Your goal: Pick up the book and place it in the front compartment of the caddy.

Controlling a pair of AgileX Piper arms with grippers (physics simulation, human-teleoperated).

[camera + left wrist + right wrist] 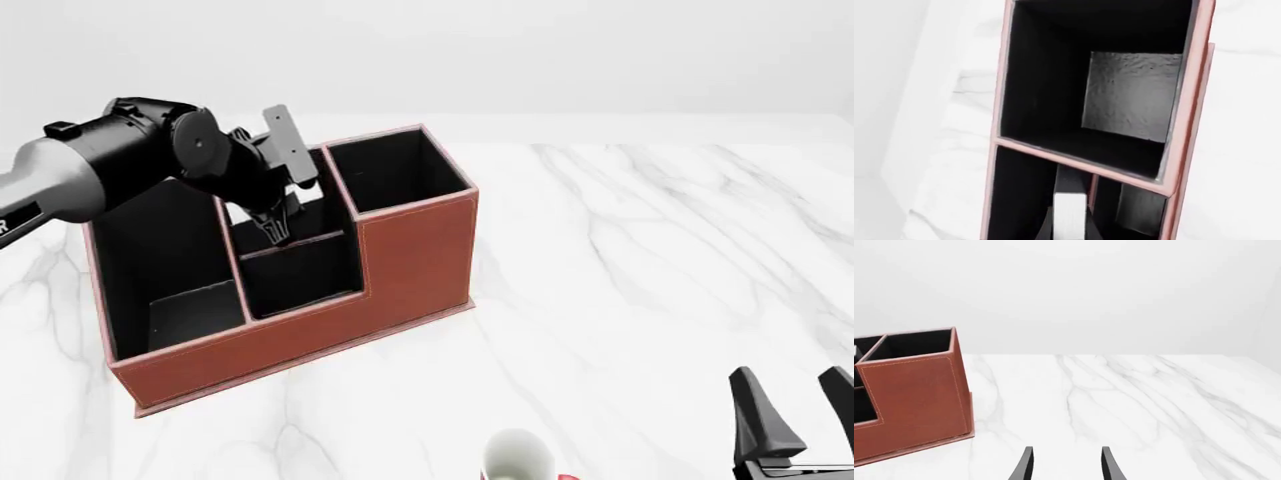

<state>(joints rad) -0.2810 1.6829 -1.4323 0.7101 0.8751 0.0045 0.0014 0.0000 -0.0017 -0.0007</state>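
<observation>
Our caddy [287, 290] sits on the desk [641, 260]. Our left gripper [276, 222] hangs over its middle divider, pinching the book [1070, 215] upright, long axis pointing down, white edge toward the wrist. We risk dropping it into the rear pocket. The right gripper [1065, 465] idles open, empty, well apart.

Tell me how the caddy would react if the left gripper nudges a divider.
Probably stays upright: the caddy sits flat on a wide base. It might slide, since the marble table looks smooth. Its walls look stiff, so the left gripper, holding the book, would likely shift it rather than bend it.
</observation>
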